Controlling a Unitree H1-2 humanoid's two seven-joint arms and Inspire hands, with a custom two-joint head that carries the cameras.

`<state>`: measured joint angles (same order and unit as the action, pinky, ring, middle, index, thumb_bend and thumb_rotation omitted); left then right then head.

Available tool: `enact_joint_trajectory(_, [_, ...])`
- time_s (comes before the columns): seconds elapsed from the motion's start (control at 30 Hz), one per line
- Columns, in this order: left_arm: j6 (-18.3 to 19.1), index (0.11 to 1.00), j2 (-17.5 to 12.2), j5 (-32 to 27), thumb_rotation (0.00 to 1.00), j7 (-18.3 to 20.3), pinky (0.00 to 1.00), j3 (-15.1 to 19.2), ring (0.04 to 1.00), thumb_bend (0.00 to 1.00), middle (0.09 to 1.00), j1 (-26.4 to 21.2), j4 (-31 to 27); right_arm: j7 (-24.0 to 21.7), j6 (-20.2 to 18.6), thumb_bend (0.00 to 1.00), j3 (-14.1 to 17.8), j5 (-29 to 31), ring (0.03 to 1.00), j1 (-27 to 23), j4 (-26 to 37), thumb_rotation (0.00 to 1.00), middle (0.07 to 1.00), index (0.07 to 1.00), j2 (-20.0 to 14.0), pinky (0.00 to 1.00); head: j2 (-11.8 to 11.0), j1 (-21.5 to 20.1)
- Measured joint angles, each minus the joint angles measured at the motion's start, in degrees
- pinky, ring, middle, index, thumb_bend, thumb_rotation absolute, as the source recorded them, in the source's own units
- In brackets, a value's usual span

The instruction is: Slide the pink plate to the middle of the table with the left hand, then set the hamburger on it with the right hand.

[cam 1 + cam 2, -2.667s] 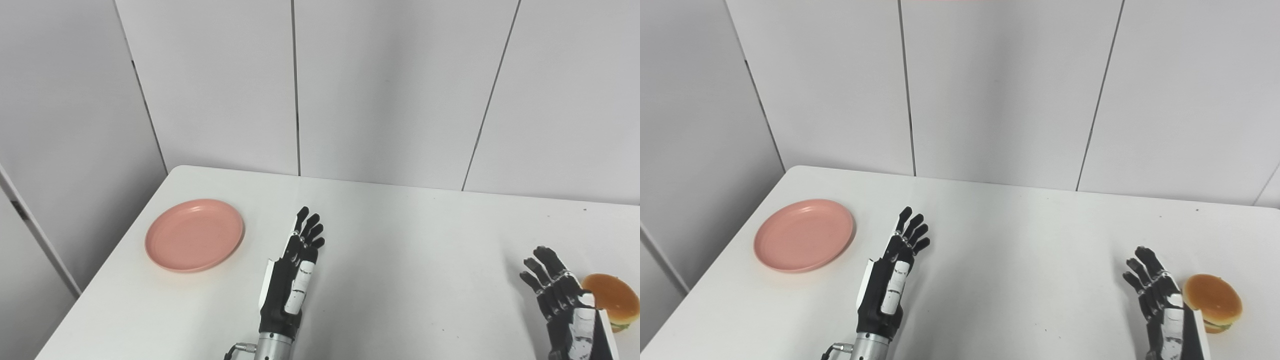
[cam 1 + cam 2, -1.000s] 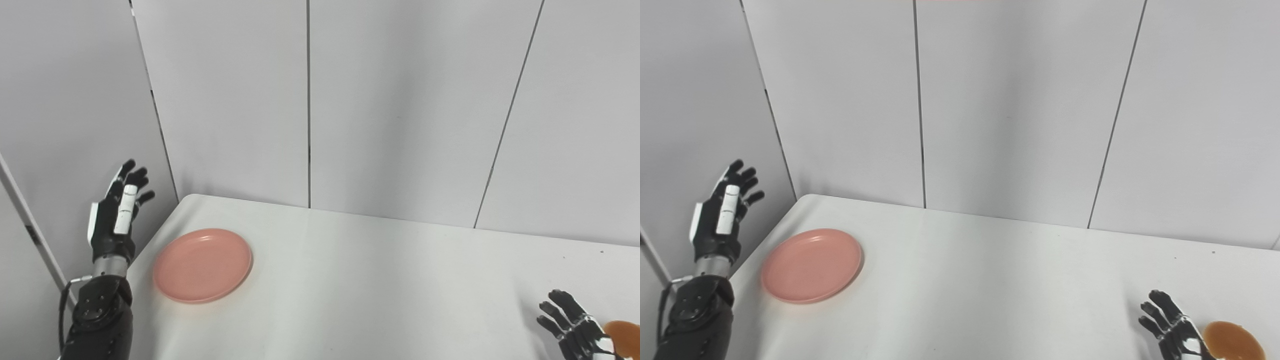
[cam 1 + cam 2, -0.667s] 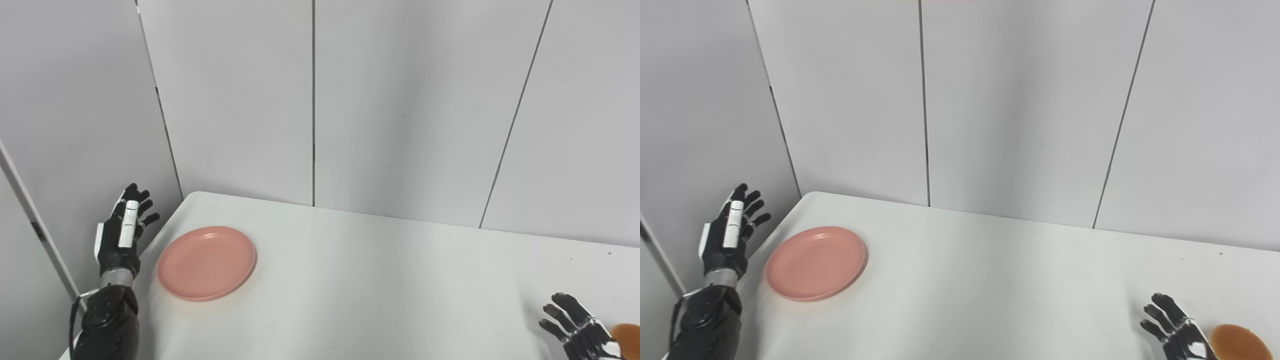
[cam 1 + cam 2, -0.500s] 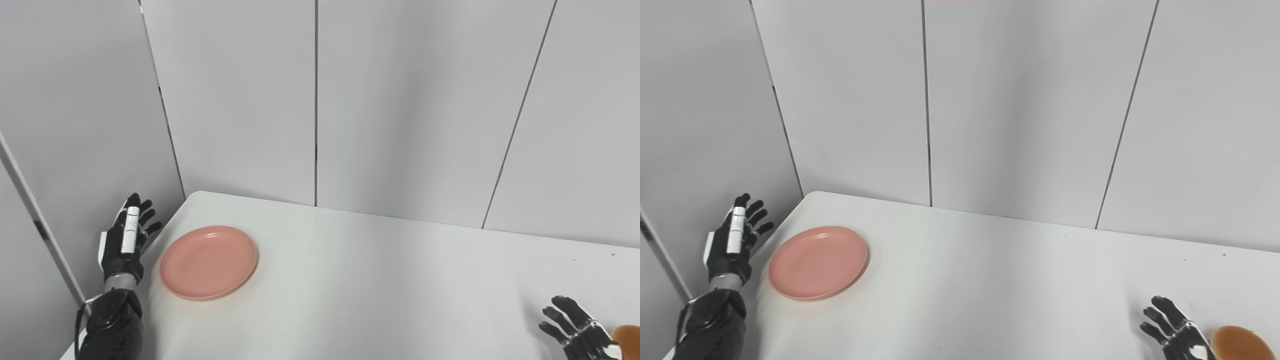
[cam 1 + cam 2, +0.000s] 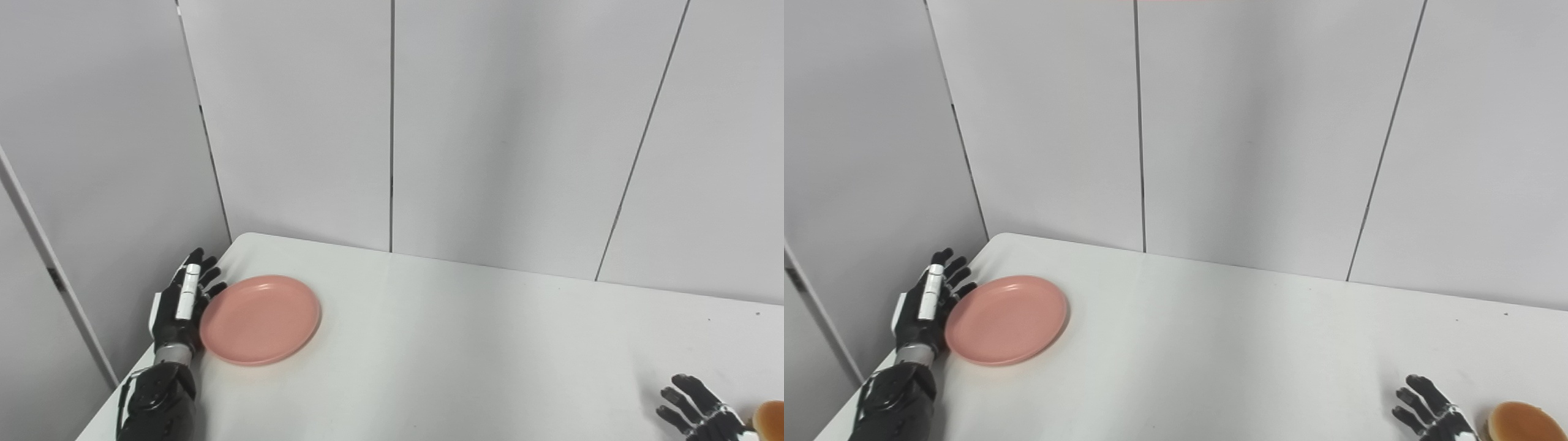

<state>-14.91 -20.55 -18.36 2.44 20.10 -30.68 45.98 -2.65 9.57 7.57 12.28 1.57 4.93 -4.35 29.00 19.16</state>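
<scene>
Left hand (image 5: 177, 303) flat, fingers spread, empty, at pink plate (image 5: 260, 319) outer rim, maybe touching. Risk: hard shove overshoots counter (image 5: 465, 349) middle. Right hand (image 5: 1430, 411) open, empty, beside hamburger (image 5: 1516, 421).

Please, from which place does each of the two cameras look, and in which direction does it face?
Left eye view: on the head, facing down and forward over the white table; left hand beside the pink plate, right hand at the bottom edge.
Right eye view: a little to the right, facing the same way; more of the hamburger shows here.
Shared: table, plate, both open hands, hamburger, grey panel wall.
</scene>
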Motion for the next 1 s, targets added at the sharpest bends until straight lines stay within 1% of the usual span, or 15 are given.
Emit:
enact_joint_trajectory(0.17, [0.42,0.842,0.38,-0.20,0.75,0.21,0.76,-0.14,0.870,0.86,0.848,0.83,-1.38,0.28,-0.67,0.93,0.06,0.16,0.793,1.01,1.18,1.00,0.811,0.730,0.03,0.76,0.44,-0.09])
enact_joint_trajectory(0.27, [1.08,0.846,0.43,-0.22,0.75,0.34,0.81,-0.17,0.886,0.86,0.862,0.85,-1.42,0.32,-0.91,0.92,0.03,0.27,0.789,1.51,1.70,0.99,0.806,0.734,0.07,0.76,0.62,-0.27])
enact_joint_trajectory(0.37, [1.58,0.847,0.68,-0.54,0.75,0.64,0.80,-0.25,0.884,0.84,0.855,0.85,-1.81,0.68,-1.67,0.90,0.06,0.25,0.778,1.89,2.11,1.00,0.797,0.731,0.07,0.74,1.15,-0.44])
enact_joint_trajectory(0.5, [2.43,0.839,1.70,-0.73,0.75,1.33,0.79,-0.87,0.875,0.85,0.850,1.44,-3.77,0.81,-2.23,0.89,0.07,0.20,0.776,2.05,2.31,1.00,0.789,0.730,0.07,0.73,1.24,-0.35])
enact_joint_trajectory(0.6, [2.75,0.832,3.02,-0.72,0.74,1.76,0.78,-1.57,0.869,0.86,0.838,1.90,-5.40,0.85,-3.11,0.88,0.03,0.09,0.776,2.21,2.62,1.00,0.785,0.730,0.07,0.74,1.24,-0.79])
enact_joint_trajectory(0.7, [3.92,0.834,3.92,-0.62,0.75,2.75,0.76,-2.98,0.869,0.86,0.843,1.91,-6.63,1.11,-3.40,0.86,-0.10,-0.33,0.785,2.44,2.94,1.00,0.795,0.735,0.23,0.75,1.24,-1.41])
enact_joint_trajectory(0.77, [4.62,0.838,4.36,-0.47,0.75,3.12,0.77,-3.72,0.876,0.85,0.842,1.90,-7.30,1.35,-3.50,0.84,-0.28,-0.58,0.792,2.70,3.40,1.00,0.805,0.746,0.45,0.76,1.32,-2.02])
enact_joint_trajectory(0.87, [5.32,0.844,5.63,-0.51,0.74,3.38,0.78,-4.10,0.875,0.85,0.840,1.91,-8.44,1.48,-3.76,0.80,-0.43,-0.93,0.795,3.04,3.93,1.00,0.810,0.745,0.77,0.77,1.41,-2.37])
enact_joint_trajectory(0.93, [6.03,0.842,6.12,-0.47,0.74,3.51,0.77,-4.60,0.871,0.86,0.845,1.90,-9.01,1.54,-3.82,0.78,-0.44,-0.95,0.810,3.17,4.05,1.00,0.817,0.756,0.98,0.79,1.41,-3.08])
enact_joint_trajectory(1.0, [6.08,0.843,6.75,-0.15,0.74,3.61,0.77,-5.30,0.866,0.86,0.845,1.82,-9.23,1.56,-3.84,0.78,-0.54,-1.03,0.809,3.26,4.13,1.00,0.816,0.759,1.20,0.79,1.41,-3.34])
